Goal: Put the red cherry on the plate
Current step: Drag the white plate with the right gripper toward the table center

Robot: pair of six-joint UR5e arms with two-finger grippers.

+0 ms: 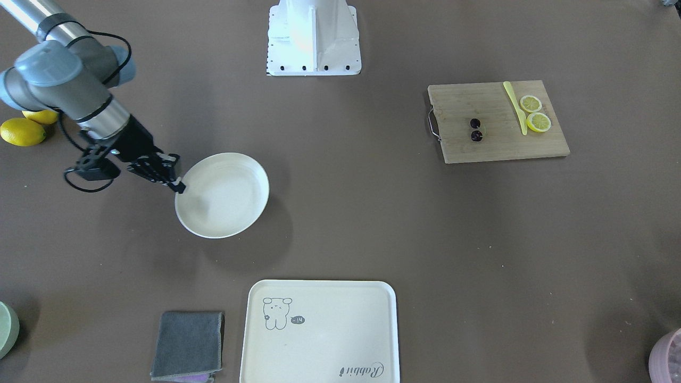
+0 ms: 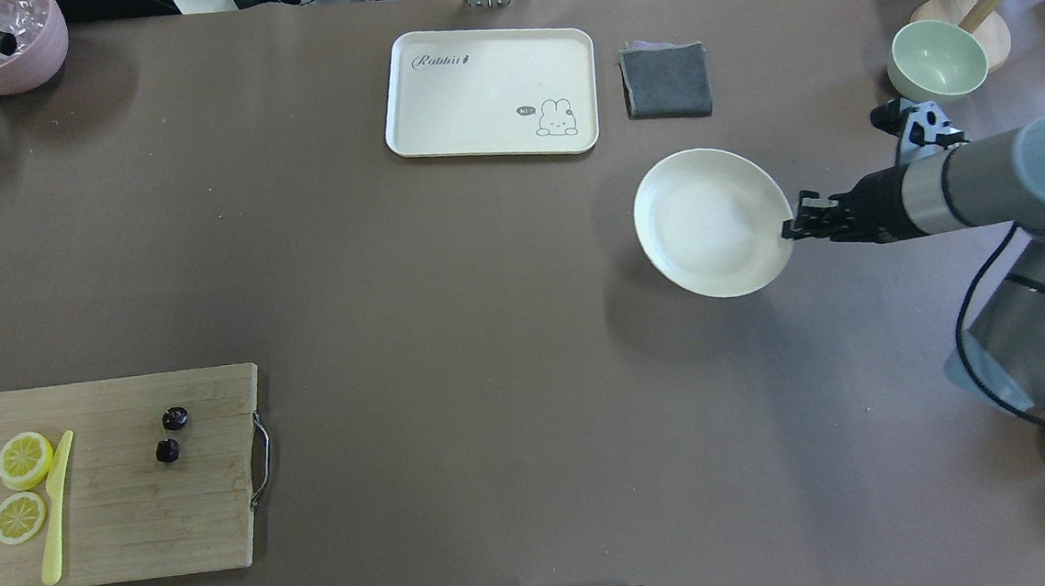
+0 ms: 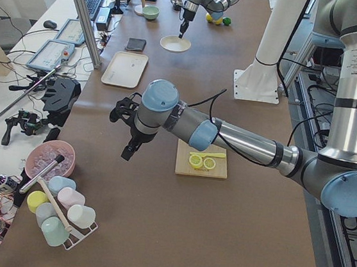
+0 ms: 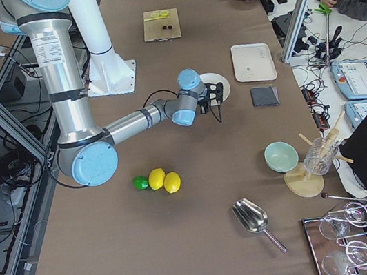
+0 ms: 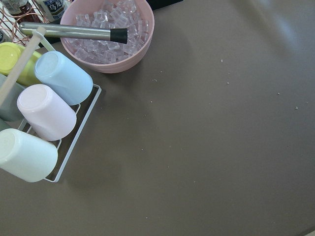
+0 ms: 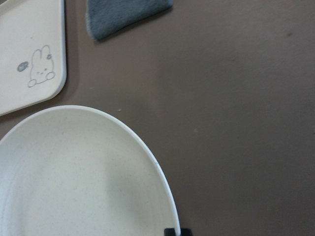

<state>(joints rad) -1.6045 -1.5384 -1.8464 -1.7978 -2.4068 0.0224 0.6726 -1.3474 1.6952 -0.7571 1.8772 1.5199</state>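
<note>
- Right gripper [image 2: 789, 228] pinching the right-hand rim of the round shallow cream-white plate [image 2: 711, 225], fingers pressed onto it
- Plate on the right side, toward the far half, apparently raised off the brown tabletop [image 2: 452, 335], with a broad shadow beneath
- Red cherry [image 2: 174, 417], two tiny near-black maroon rounds close together, lying on the pale wooden cutting board [image 2: 133, 513] with a metal handle, near left, well apart from the plate
- Further left on that board: two yellow lemon slices [image 2: 25, 459] and a slim yellow plastic knife [image 2: 57, 505]
- Left gripper [image 3: 126, 154] hanging above the table's left end, near a pink bowl of ice cubes [image 3: 50, 157]; spread or pressed together, cannot tell
- Rectangular cream tray with a rabbit drawing [image 2: 489, 84] at far centre, folded grey cloth [image 2: 666, 81] just right of it
</note>
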